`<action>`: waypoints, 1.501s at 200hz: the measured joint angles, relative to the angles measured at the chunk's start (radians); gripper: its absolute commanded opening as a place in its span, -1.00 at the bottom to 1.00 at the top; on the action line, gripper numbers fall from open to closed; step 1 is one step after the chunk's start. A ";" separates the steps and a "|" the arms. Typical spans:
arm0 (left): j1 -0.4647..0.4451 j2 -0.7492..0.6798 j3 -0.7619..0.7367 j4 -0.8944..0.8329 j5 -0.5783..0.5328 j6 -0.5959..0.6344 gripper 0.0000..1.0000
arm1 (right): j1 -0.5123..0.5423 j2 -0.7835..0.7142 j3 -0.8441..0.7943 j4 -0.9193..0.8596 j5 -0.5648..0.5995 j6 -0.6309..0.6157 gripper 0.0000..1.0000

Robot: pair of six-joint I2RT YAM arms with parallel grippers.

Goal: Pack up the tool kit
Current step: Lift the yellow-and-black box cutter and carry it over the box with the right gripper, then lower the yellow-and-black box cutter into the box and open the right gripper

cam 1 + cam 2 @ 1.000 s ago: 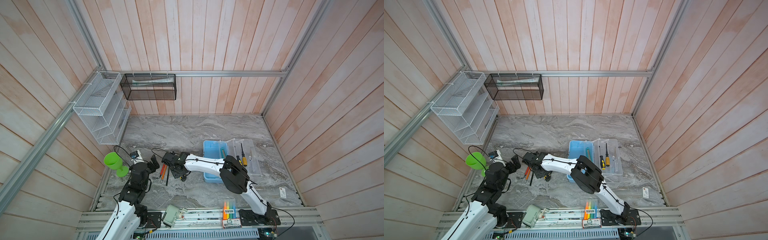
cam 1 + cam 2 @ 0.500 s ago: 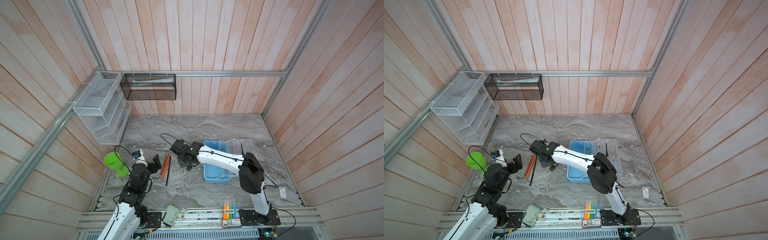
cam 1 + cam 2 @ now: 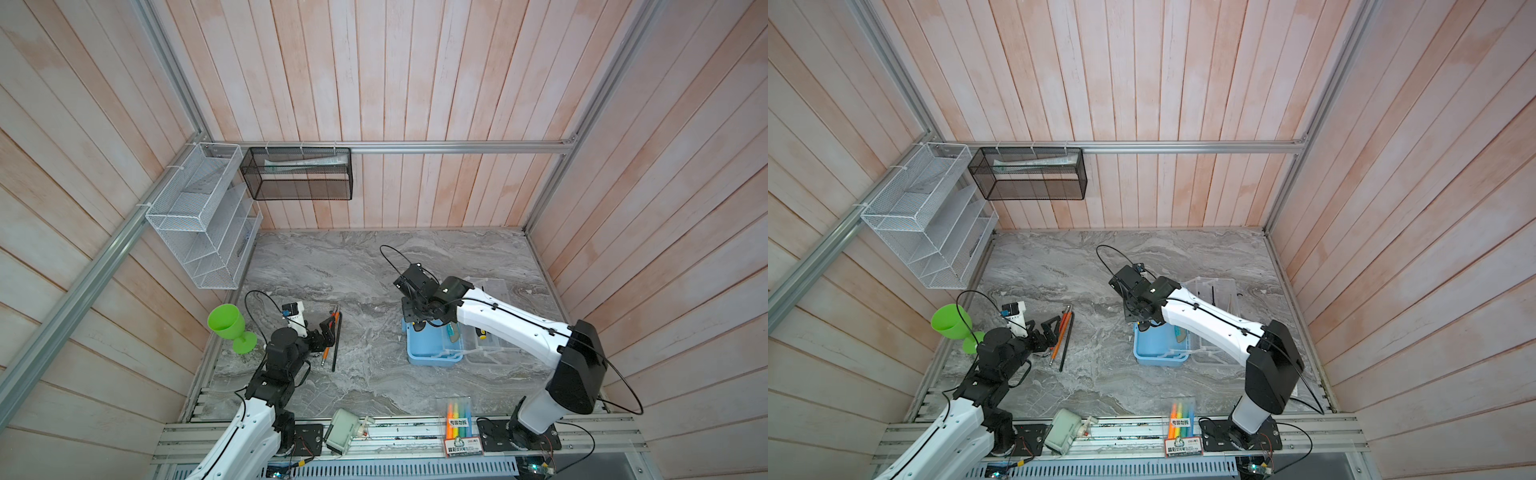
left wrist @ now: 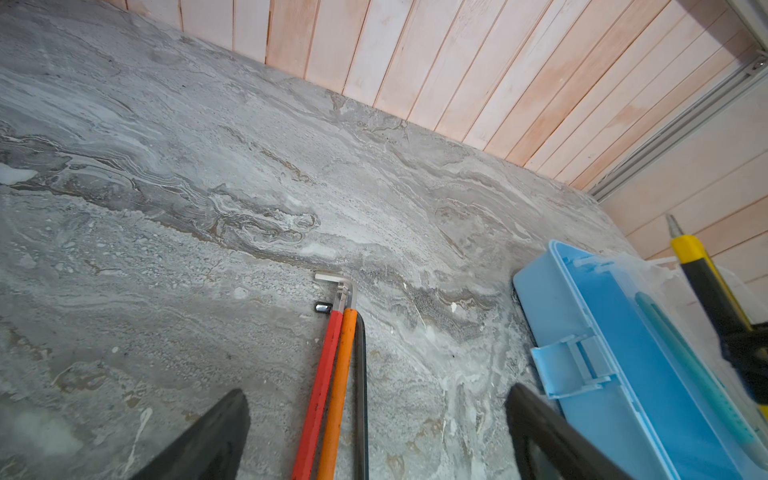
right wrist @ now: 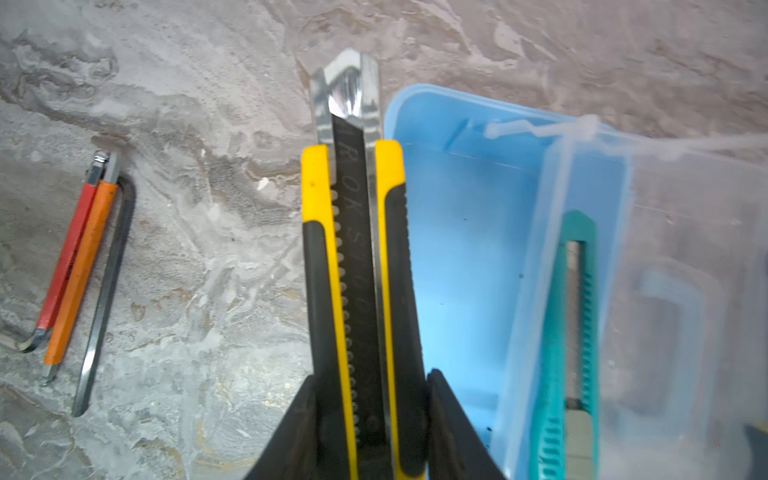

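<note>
— Where's the box (image 3: 432, 347) sitting?
— Right of the middle of the grey stone table (image 3: 374, 266), nearer the front than the back. It's open, and its clear lid (image 3: 490, 291) is folded out flat on the right side, close to the right wall.
— What's the right claw (image 5: 368, 415) got?
— A yellow and black knife (image 5: 357, 257), pinched across its body between the two fingers. In the right wrist view it hangs over the box's left rim, part over the table and part over the blue inside.
— Anything in the box already?
— A teal knife (image 5: 575, 332) lies along the right-hand side of it, by the hinge. The rest of the blue floor is bare.
— And the left claw (image 3: 328, 328)?
— Spread wide, holding nothing. It sits low at the near left, above three long keys: a red key (image 4: 322, 382), an orange key (image 4: 338, 382) and a bare dark key (image 4: 360, 395), lying side by side and touching.
— Room to move?
— Plenty. The whole far half of the table is open, and there's a wide bare strip between the keys and the box. A green goblet (image 3: 228, 326) stands at the left edge, just beside the left arm.
</note>
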 measured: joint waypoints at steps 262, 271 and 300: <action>0.000 -0.026 -0.006 0.048 0.030 0.000 1.00 | -0.275 -0.071 -0.211 -0.033 0.022 -0.116 -0.03; 0.000 -0.027 -0.006 0.048 0.030 0.000 1.00 | -0.272 -0.071 -0.196 -0.050 0.028 -0.114 0.00; 0.000 -0.027 -0.006 0.048 0.030 0.000 1.00 | -0.255 -0.071 -0.127 -0.108 0.061 -0.111 0.00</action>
